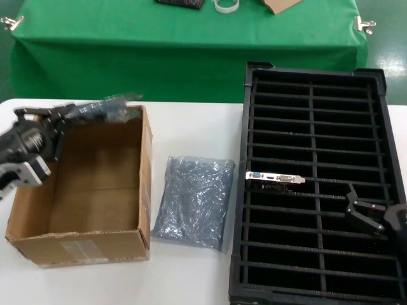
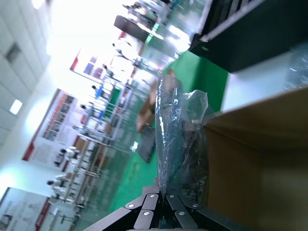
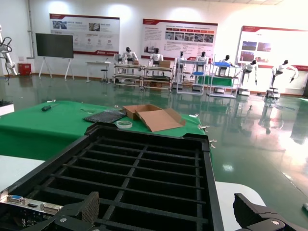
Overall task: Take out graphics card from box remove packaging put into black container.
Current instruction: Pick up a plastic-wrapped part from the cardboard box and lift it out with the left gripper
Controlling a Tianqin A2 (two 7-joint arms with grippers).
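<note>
Your left gripper (image 1: 67, 114) pinches a crinkly translucent plastic bag (image 1: 105, 109) above the brown cardboard box's (image 1: 95, 244) far rim. Your right gripper (image 1: 369, 213) hangs spread over the ribbed black plastic container (image 1: 381, 127). The dark graphics card with silver bracket (image 1: 275, 178) stands slotted there; another bag (image 1: 194, 200) lies between.

A green-draped table (image 1: 191, 44) stands behind the white worktable (image 1: 197, 127), with glossy green floor (image 3: 250, 139) and poster-hung walls (image 3: 178, 36) beyond.

A white table (image 1: 197, 127) stands nearest. Behind it is a green-clothed table (image 1: 191, 51) bearing a tape roll (image 1: 227, 5), a dark flat item (image 1: 180, 3) and an open carton (image 3: 154, 117).
</note>
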